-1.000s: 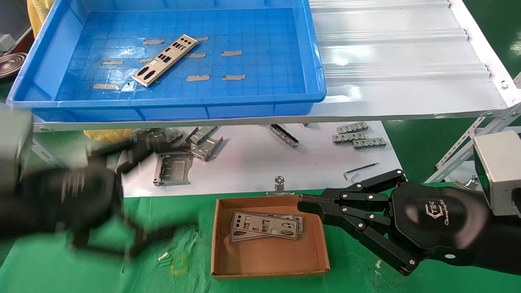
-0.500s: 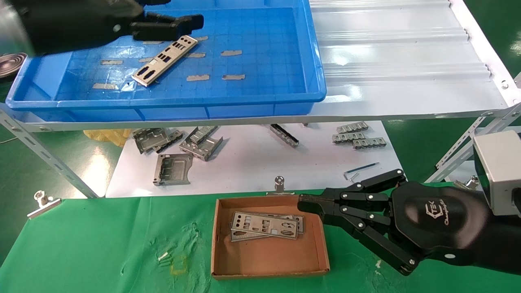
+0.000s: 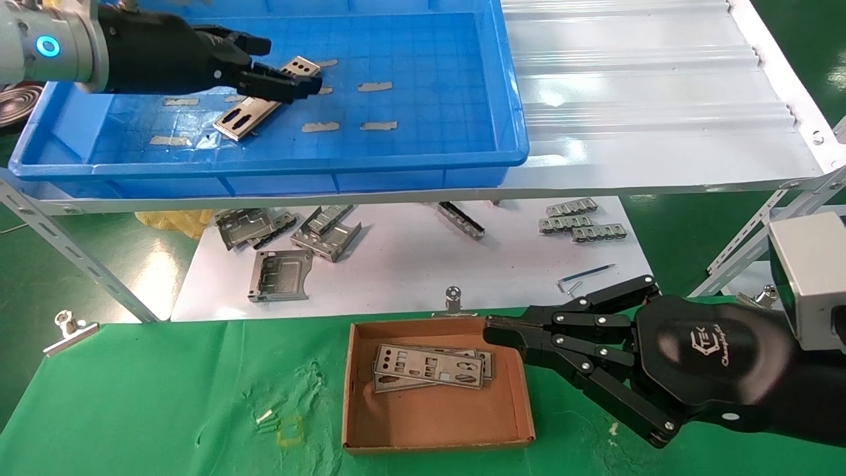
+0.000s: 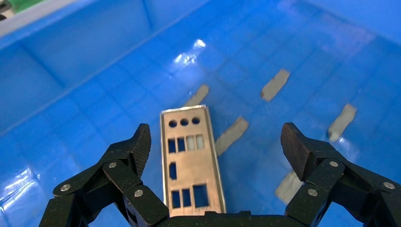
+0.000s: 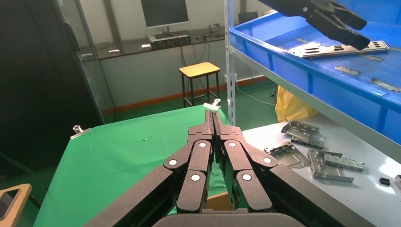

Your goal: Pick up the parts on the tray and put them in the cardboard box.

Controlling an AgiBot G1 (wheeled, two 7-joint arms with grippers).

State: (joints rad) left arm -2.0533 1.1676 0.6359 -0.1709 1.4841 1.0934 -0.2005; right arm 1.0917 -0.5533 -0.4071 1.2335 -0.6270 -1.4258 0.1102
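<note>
Left gripper (image 3: 291,82) is inside the blue tray (image 3: 423,175), low over the one metal plate (image 3: 241,119) left there. Its jaws are spread wide apart, holding nothing. In the left wrist view the plate (image 4: 189,165) lies flat on the tray floor (image 4: 85,80) between the two fingertips (image 4: 142,144), neither clearly touching it. Small grey tape strips (image 3: 375,86) are scattered on the tray floor around the plate.

Right gripper (image 3: 496,330) is parked at the far right corner of the cardboard box (image 3: 436,436), jaws pressed together, empty; the right wrist view shows the fingers (image 5: 215,125) closed tip to tip.

The box sits on the green cloth (image 3: 132,410) and holds a small stack of plates (image 3: 429,367), lying flat toward its far side. Bent grey brackets (image 3: 281,274) lie on the white sheet (image 3: 410,271) under the shelf (image 3: 648,99) that carries the tray.
</note>
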